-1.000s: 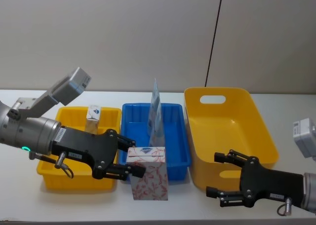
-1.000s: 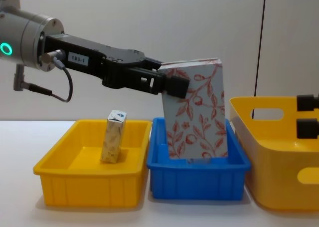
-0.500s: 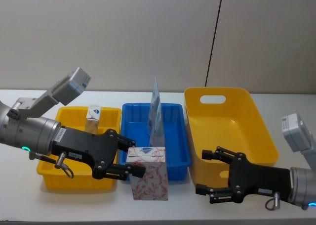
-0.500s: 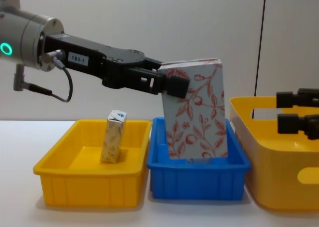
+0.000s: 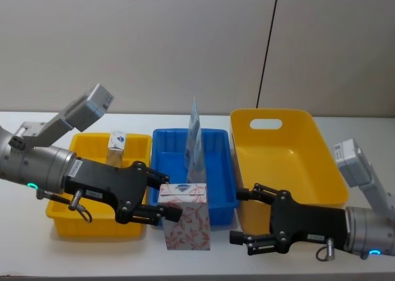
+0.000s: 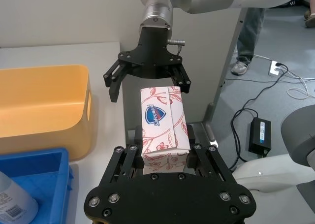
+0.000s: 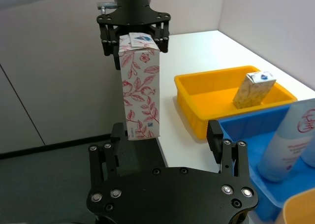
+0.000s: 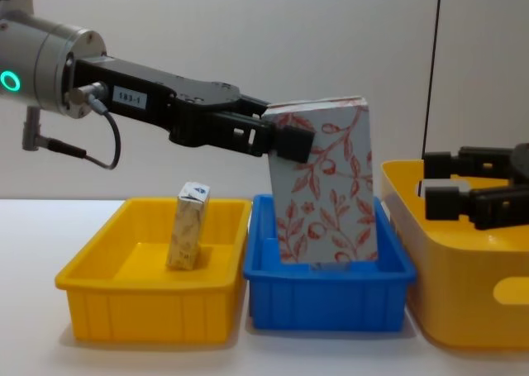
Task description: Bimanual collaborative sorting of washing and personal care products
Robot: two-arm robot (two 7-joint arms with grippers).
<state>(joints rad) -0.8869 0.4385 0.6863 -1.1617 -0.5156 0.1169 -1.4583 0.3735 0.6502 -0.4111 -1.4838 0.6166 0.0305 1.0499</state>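
Head view: the white box with red leaves (image 5: pixel 185 225) stands tall, long side up and down, before the blue bin (image 5: pixel 220 170). The left gripper (image 5: pixel 168 197) squeezes its top. The right gripper (image 5: pixel 241 215) is wide open and empty, near the box.
Chest view: the box leans a little, held off the table.

Between the white box with red leaf-vine print (image 5: pixel 185 224) and the spread fingers of the right gripper (image 5: pixel 238 215) lay an open gap over the bare front strip of the table (image 5: pixel 219 247) — nothing stood in it. The box's other side was blocked by the left gripper (image 5: pixel 168 196), clamped near its top. Behind the box, the blue bin (image 5: pixel 229 177) and its upright pale blue tubes (image 5: pixel 195 142) barred the way back, and the large yellow bin (image 5: pixel 327 163) walled the right gripper's far side.
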